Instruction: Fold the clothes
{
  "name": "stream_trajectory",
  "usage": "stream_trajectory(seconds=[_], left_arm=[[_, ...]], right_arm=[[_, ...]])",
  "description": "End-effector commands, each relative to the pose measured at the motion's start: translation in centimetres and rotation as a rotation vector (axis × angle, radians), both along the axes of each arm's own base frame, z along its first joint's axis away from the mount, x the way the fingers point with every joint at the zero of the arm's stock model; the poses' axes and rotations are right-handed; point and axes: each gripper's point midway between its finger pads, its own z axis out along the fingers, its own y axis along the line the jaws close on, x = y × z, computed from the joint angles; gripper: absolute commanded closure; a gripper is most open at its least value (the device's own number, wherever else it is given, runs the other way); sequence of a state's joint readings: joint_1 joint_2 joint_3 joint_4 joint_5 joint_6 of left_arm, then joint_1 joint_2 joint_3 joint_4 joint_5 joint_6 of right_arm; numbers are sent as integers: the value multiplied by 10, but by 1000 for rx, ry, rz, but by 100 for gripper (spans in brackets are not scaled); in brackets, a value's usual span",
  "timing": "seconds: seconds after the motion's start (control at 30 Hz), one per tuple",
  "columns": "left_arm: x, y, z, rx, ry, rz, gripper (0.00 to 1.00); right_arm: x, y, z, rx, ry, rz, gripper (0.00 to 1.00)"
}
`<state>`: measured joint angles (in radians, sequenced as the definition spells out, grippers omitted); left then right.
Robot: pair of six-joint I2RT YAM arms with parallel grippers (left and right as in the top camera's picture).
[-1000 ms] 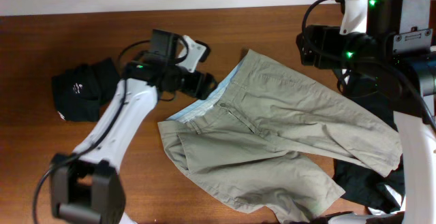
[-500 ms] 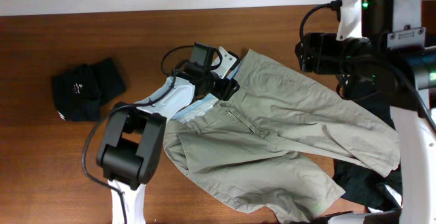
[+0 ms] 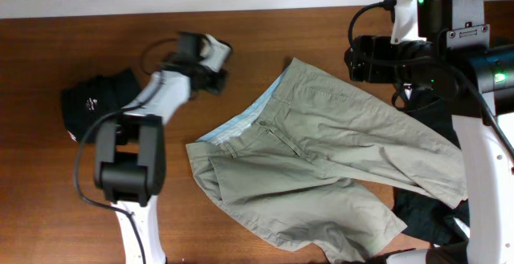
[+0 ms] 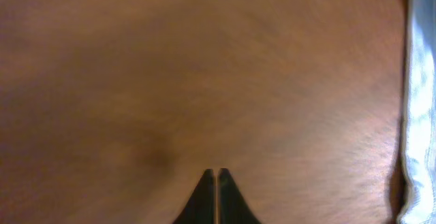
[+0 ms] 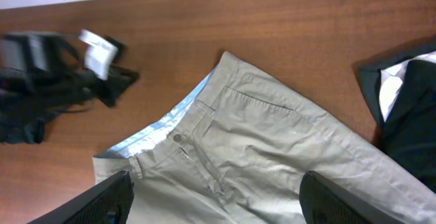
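The khaki shorts [image 3: 321,160] lie spread flat on the wooden table, waistband to the upper left with its pale blue lining [image 3: 241,123] showing. My left gripper [image 3: 222,77] is over bare wood left of the waistband, its fingertips pressed together on nothing [image 4: 215,175]. A strip of the lining [image 4: 417,115] shows at the right edge of the left wrist view. My right gripper [image 5: 218,198] hangs high over the shorts [image 5: 272,135], open wide. In the overhead view it [image 3: 359,62] is above their far right part.
A black garment [image 3: 100,103] lies bunched at the table's left. A black and white garment [image 3: 430,216] lies partly under the shorts' lower right leg and shows in the right wrist view [image 5: 409,108]. The table's far edge [image 3: 161,14] meets a pale wall.
My left gripper, which was open at the waistband half a second ago, has drawn back to the left and shut on nothing. The shorts and right arm have hardly moved.
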<state>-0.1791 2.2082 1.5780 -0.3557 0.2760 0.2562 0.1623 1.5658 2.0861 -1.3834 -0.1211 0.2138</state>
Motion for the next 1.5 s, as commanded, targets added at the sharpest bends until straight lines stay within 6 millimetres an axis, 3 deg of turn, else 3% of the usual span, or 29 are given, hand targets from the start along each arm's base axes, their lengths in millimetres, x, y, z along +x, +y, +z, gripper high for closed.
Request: stream_trajectory(seconds=[0.0,0.07,0.13,0.33,0.37,0.43,0.47,0.53,0.6,0.63,0.67,0.7,0.77,0.8,0.83,0.9,0.97,1.03,1.07,1.13,1.2,1.23,1.3,1.37,1.4,1.43,1.47], left_arm=[[-20,-44,17,-256,86,-165,48],[-40,-71,-2,-246,145,-231,34],[-59,-101,-24,-225,180,-313,30],[-93,-149,-52,-176,230,-411,30],[-95,-150,-59,-129,229,-405,37],[-91,-145,-67,-30,202,-375,95],[-88,-142,-68,-8,194,-359,100],[-65,-125,-62,33,172,-235,99],[-10,-84,-29,52,103,9,99],[25,-48,-3,63,37,105,100],[41,-23,10,84,4,166,99],[60,22,23,120,-29,266,99],[64,93,22,139,8,465,100],[59,121,18,119,50,523,100],[58,136,18,104,64,543,89],[53,152,24,97,84,565,69],[50,154,46,90,77,562,61],[42,153,98,111,8,511,50],[33,153,128,117,-26,494,47],[13,153,173,111,-62,494,43],[-13,152,217,103,-99,496,32],[-32,152,242,98,-120,498,27],[-49,152,260,97,-128,499,24],[-66,158,263,134,-103,521,20],[-70,160,259,151,-81,527,20],[-75,162,255,166,-58,532,20],[-78,162,254,169,-47,531,20]], right_arm=[[2,-2,6,10,-22,-12,18],[2,-2,6,11,-21,-12,18],[2,-2,6,10,-20,-12,18],[2,-2,6,10,-20,-12,18],[2,-2,6,11,-19,-12,18],[2,-2,6,10,-20,-12,18],[2,-2,6,10,-20,-12,18],[2,-2,6,10,-20,-12,18],[2,-2,6,10,-20,-12,18],[2,-2,6,10,-19,-12,18],[1,-2,5,10,-16,-12,18],[1,-2,4,8,-8,-12,17],[-1,-10,-8,-38,35,-35,17],[1,-16,-20,-75,80,-56,16],[4,-17,-30,-91,114,-62,13],[20,-16,-64,-114,217,-67,12],[43,-19,-98,-149,290,-87,12],[79,-33,-158,-154,397,-151,19],[92,-45,-182,-148,435,-190,31],[118,-61,-230,-68,488,-219,31],[144,-57,-281,68,520,-195,31],[155,-55,-320,110,555,-215,20],[158,-53,-353,135,598,-252,21],[159,-51,-364,142,609,-253,43],[158,-52,-364,137,615,-254,66],[149,-62,-368,83,646,-288,96],[135,-77,-370,18,695,-331,96]])
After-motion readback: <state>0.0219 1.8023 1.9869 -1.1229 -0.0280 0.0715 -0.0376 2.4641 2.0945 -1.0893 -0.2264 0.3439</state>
